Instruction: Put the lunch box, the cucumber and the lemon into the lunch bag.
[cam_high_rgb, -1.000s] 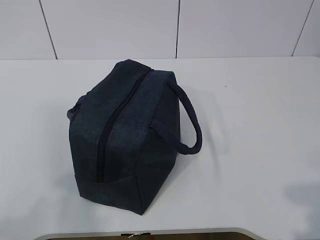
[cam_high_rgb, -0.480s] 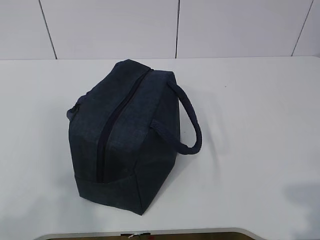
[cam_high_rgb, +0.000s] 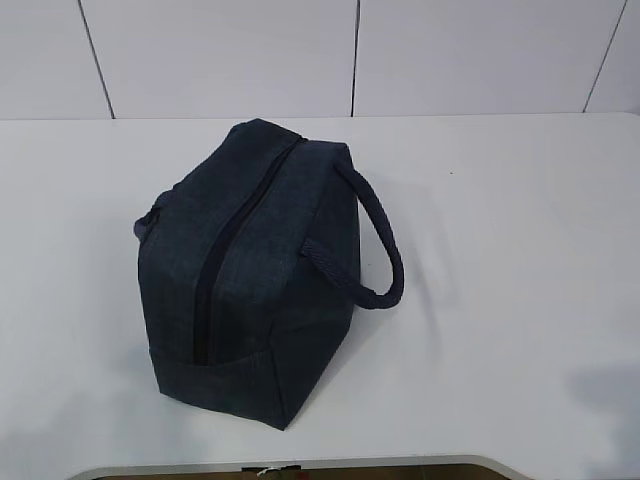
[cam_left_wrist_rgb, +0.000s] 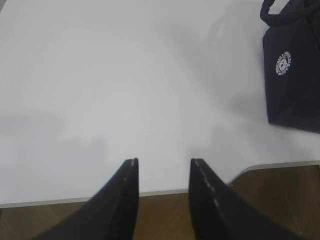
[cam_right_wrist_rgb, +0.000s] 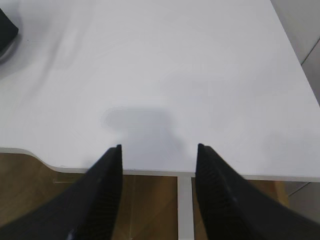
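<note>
Lunch bag (cam_high_rgb: 250, 275) sits left of centre on the white worktop (cam_high_rgb: 500, 250), its top zipper (cam_high_rgb: 215, 270) run shut and one looped handle (cam_high_rgb: 380, 255) drooping off its right side. Both arms hang back over the near edge: the left claw (cam_left_wrist_rgb: 162, 167) and the right claw (cam_right_wrist_rgb: 159, 150) each stand parted, holding nothing.

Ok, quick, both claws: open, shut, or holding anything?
Left claw: open, empty, over the table edge.
Right claw: open, empty, over the table edge.
</note>
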